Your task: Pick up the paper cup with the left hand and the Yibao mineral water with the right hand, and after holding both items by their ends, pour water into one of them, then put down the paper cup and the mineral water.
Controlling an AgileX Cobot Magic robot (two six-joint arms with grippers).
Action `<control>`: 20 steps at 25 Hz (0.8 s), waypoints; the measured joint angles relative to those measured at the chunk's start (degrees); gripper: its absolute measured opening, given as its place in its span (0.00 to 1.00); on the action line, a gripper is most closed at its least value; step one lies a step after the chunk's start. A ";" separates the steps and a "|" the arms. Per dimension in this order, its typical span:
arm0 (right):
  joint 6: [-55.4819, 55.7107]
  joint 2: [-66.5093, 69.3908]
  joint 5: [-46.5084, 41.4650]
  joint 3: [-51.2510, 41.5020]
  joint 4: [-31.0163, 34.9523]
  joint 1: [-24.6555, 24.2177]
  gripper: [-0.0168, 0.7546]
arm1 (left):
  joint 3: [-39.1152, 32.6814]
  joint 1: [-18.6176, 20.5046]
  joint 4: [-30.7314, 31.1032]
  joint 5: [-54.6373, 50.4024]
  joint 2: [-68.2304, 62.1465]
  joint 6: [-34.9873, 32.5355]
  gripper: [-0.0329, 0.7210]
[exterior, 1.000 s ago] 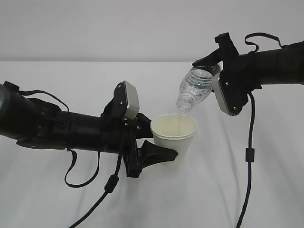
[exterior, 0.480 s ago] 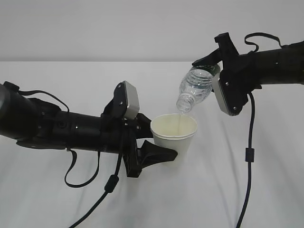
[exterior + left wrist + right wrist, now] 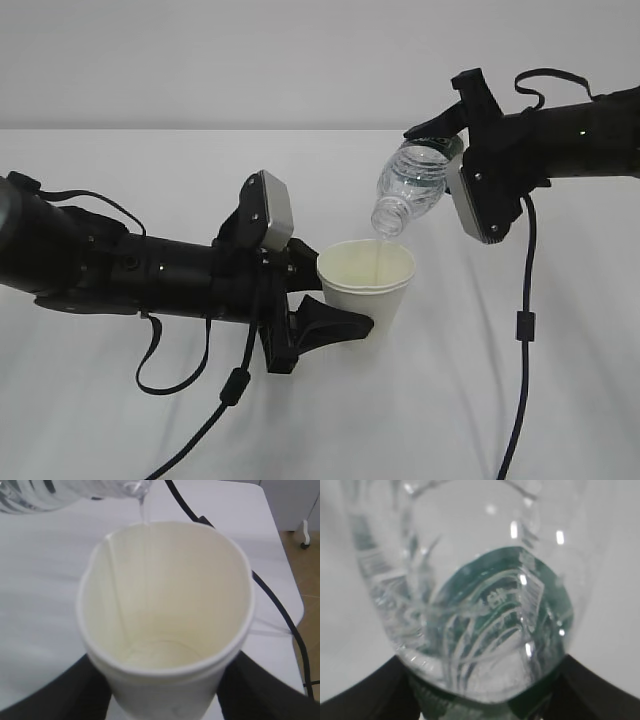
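The white paper cup [image 3: 366, 283] [image 3: 165, 620] is held upright just above the table, with my left gripper [image 3: 325, 300] [image 3: 162, 700] shut on its lower body; a black finger [image 3: 55, 695] presses each side. A little water lies in its cream bottom. Above and to the right, the clear Yibao mineral water bottle [image 3: 410, 185] [image 3: 470, 605] is tilted mouth-down over the cup's rim, uncapped, with a thin stream [image 3: 143, 510] falling into the cup. My right gripper [image 3: 455, 150] [image 3: 480, 700] is shut on the bottle's base end, by the green label.
A plain white table [image 3: 560, 380] runs under both arms. Black cables hang from each wrist: one [image 3: 522, 330] dangles right of the cup, another [image 3: 215, 400] loops below the left arm. The table's right edge and a tan floor [image 3: 310, 595] show in the left wrist view.
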State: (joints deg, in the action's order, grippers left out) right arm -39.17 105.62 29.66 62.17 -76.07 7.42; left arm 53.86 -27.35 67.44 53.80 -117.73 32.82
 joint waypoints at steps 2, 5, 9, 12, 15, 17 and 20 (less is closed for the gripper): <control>0.00 0.00 0.00 0.00 0.00 0.00 0.62 | 0.00 0.00 0.00 0.00 0.00 0.00 0.62; 0.00 0.00 0.00 0.00 0.00 0.00 0.62 | 0.00 0.00 0.00 0.00 0.00 0.00 0.62; 0.00 0.00 0.00 0.00 0.00 0.00 0.62 | 0.00 0.00 0.00 0.00 0.00 0.00 0.62; 0.00 0.00 0.00 0.00 0.00 0.00 0.62 | 0.00 0.00 0.00 0.00 0.00 0.00 0.62; 0.00 0.00 0.00 0.00 0.00 0.00 0.62 | 0.00 0.00 0.00 0.00 0.00 0.00 0.62; 0.00 0.00 0.00 0.00 0.00 0.00 0.62 | 0.00 0.00 0.00 0.00 0.00 0.00 0.62; 0.00 0.00 0.00 0.00 0.00 0.00 0.62 | 0.00 0.00 0.00 0.00 0.00 0.00 0.62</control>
State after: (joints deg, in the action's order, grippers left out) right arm -39.17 105.62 29.66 62.17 -76.07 7.42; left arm 53.86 -27.35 67.44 53.80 -117.73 32.82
